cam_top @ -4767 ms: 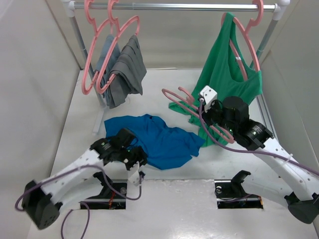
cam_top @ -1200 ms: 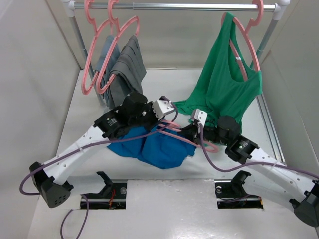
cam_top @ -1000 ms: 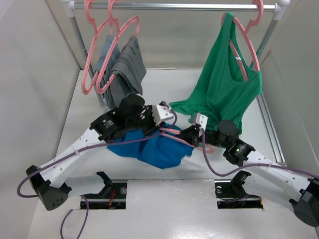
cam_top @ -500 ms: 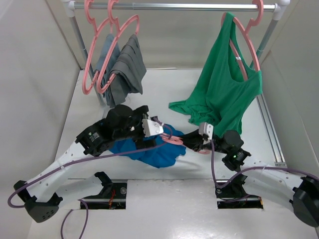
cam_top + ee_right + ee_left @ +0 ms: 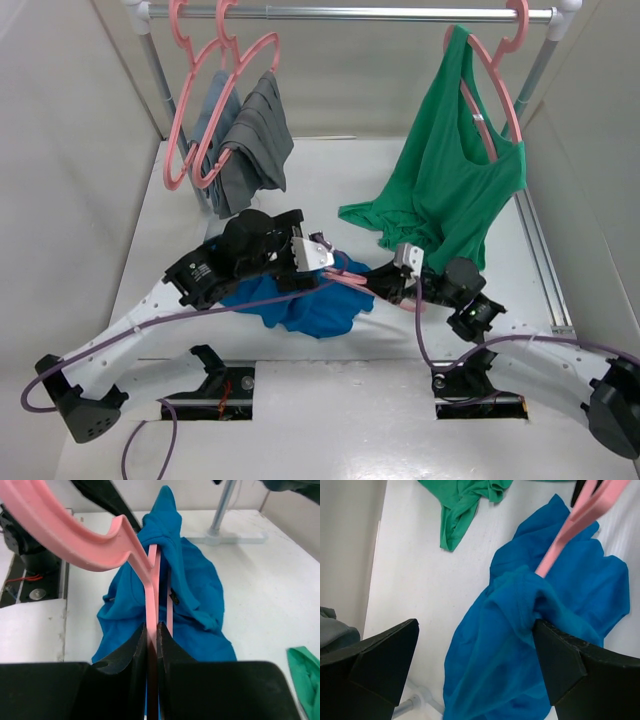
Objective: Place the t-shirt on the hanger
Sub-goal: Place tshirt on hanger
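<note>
The job is only begun, by my reading: one arm of the pink hanger (image 5: 352, 279) has been poked into a fold of the blue t-shirt (image 5: 300, 300), but I cannot tell whether that fold is the neck or the hem, and most of the shirt lies bunched on the desk (image 5: 330, 180), neither shoulder seated. What is left is to work the cloth over both wavy shoulders so the hook stands free. My right gripper (image 5: 152, 642) has its jaws pinched tight on the hanger's slim bar, which runs straight away from them into the blue cloth, the curved hook near the camera above. My left gripper (image 5: 475, 630) has its jaws spread wide, gripping nothing; a raised ridge of the t-shirt sits between them and gathers against one finger (image 5: 560, 665), just where the hanger's tip (image 5: 542, 570) enters the fabric.
</note>
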`<action>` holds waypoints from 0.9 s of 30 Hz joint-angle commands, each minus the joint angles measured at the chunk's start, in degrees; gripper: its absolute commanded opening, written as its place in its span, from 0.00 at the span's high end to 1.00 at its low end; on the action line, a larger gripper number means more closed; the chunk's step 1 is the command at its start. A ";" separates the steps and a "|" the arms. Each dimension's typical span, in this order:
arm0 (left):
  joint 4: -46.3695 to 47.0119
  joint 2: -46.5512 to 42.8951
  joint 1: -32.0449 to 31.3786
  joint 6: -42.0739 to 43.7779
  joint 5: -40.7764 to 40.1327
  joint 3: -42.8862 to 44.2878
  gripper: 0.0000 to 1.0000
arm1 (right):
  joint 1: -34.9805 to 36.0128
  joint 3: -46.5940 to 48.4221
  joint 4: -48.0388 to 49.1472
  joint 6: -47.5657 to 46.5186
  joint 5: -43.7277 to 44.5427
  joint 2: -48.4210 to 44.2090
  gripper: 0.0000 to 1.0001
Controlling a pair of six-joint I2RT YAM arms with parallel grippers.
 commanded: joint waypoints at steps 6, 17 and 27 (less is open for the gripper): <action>1.91 -10.07 -0.53 -4.39 9.55 3.95 0.12 | -6.51 6.79 -12.25 0.78 5.86 0.25 1.00; 0.38 -6.21 -0.53 -12.03 6.42 -6.59 0.43 | -7.22 7.85 -12.25 0.79 4.10 -0.27 1.00; 7.77 -13.65 -1.14 -18.29 -0.84 -11.32 0.07 | -7.22 9.60 -12.77 3.25 9.37 -1.16 1.00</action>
